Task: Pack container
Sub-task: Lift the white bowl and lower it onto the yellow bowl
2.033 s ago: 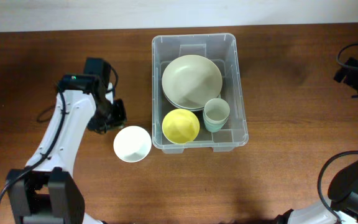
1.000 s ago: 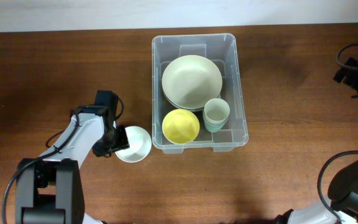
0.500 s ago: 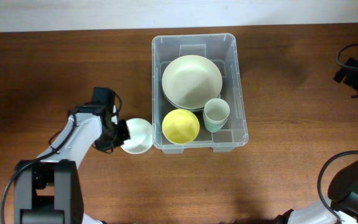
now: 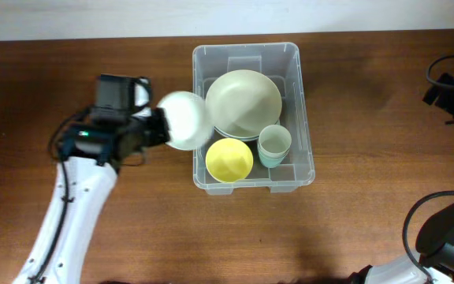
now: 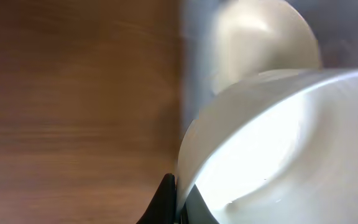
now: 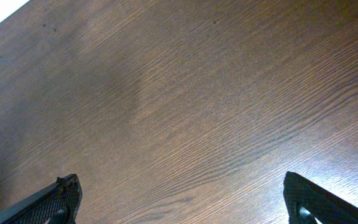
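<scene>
The container (image 4: 246,47), a clear plastic bin, stands at the table's middle. It holds a large pale green plate (image 4: 243,102), a yellow bowl (image 4: 228,160) and a pale green cup (image 4: 274,145). My left gripper (image 4: 158,128) is shut on the rim of a white bowl (image 4: 186,120), held in the air and tilted above the container's left wall. In the left wrist view the white bowl (image 5: 278,143) fills the right half, with two black fingers (image 5: 168,200) on its rim. My right gripper (image 6: 188,205) is open over bare wood.
The right arm (image 4: 450,91) sits at the far right edge of the table, well away from the bin. Brown wood table (image 4: 127,210) surrounds the bin on all sides. A white wall strip runs along the back edge.
My left gripper has shut on the white bowl's rim, lifted it off the table and carried it back and right to the container's left wall. The right arm has not moved.
</scene>
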